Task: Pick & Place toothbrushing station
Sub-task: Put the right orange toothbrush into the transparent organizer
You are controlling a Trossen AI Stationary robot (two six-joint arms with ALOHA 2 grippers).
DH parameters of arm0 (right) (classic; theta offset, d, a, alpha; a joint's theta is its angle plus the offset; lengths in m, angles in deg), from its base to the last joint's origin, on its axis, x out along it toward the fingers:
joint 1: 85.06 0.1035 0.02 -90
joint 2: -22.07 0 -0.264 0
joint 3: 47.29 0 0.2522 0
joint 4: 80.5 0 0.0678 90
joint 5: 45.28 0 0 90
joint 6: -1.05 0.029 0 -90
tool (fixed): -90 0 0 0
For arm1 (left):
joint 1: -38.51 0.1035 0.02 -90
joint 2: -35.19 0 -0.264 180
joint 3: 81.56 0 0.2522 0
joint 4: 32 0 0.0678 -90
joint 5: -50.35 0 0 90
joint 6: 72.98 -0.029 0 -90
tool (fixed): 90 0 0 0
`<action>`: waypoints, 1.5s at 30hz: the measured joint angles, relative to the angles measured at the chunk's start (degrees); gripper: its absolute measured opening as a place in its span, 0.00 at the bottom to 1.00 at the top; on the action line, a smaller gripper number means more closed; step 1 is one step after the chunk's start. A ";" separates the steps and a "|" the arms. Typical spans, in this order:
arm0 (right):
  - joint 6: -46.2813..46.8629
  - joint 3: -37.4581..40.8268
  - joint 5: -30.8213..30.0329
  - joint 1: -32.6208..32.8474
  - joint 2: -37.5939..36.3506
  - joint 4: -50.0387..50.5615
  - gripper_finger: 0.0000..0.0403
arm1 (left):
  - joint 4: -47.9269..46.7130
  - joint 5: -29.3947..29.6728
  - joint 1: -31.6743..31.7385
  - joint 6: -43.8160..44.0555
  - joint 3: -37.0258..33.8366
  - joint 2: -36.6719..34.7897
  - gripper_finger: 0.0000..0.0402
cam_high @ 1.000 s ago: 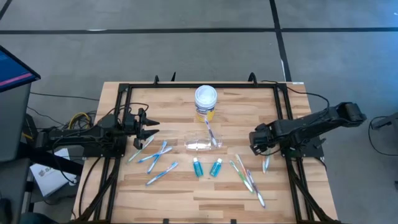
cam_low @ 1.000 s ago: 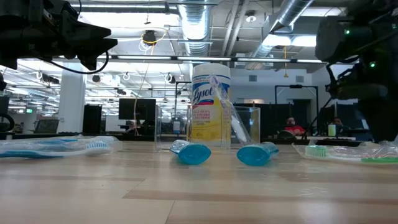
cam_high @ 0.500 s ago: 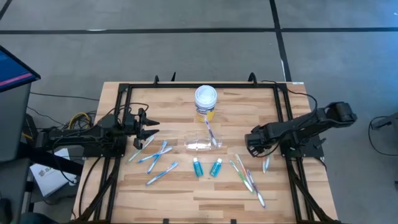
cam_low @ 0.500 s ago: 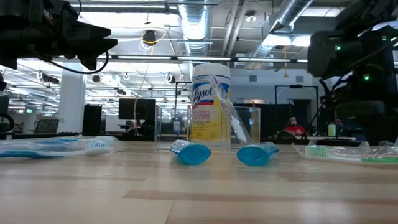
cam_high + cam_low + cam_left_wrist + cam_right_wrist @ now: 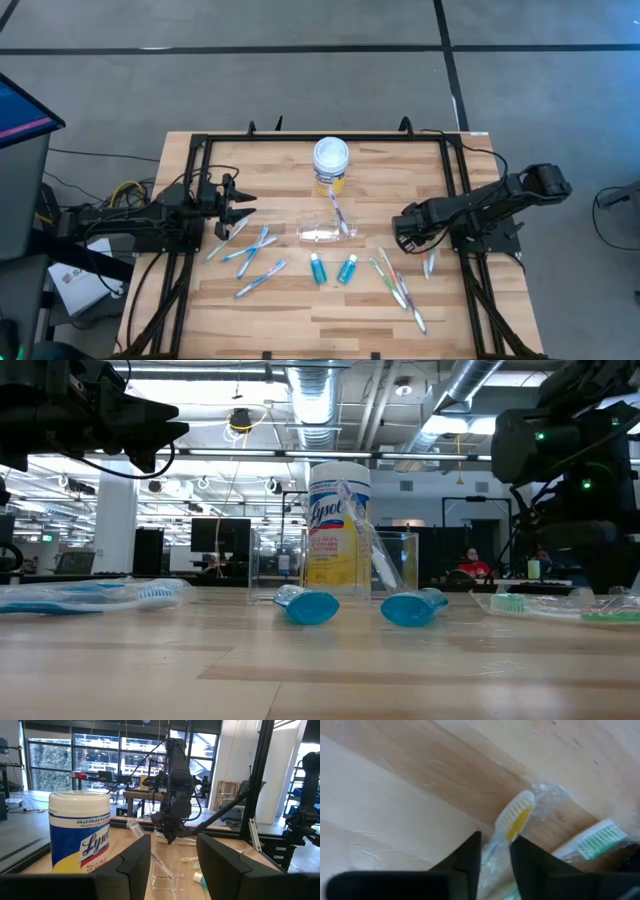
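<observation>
since a second ago the right gripper (image 5: 403,228) has slid toward the table's middle and dropped low over the right-hand toothbrushes (image 5: 392,281). its fingers (image 5: 465,857) are pinching in around a wrapped yellow-bristled toothbrush (image 5: 514,820) (whether it is truly gripped i cannot tell). the clear cup (image 5: 324,232) stands upright at centre, near the yellow jar (image 5: 331,160), probably awaiting brushes. the left gripper (image 5: 238,205) waits spread open by the left toothbrushes.
</observation>
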 joint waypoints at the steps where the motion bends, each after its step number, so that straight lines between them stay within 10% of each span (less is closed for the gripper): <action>1: 0.02 0.02 0.06 0.00 0.00 -0.26 0.14 | 0.02 0.00 0.02 -0.02 -0.02 0.00 0.38; 5: -0.34 0.08 0.19 0.02 0.04 -1.18 0.02 | 0.00 0.00 0.02 0.00 -0.02 0.00 0.38; 45: -23.14 -13.09 -18.34 -0.02 -1.03 -26.99 0.00 | 0.00 0.00 0.00 -0.01 0.00 0.00 0.38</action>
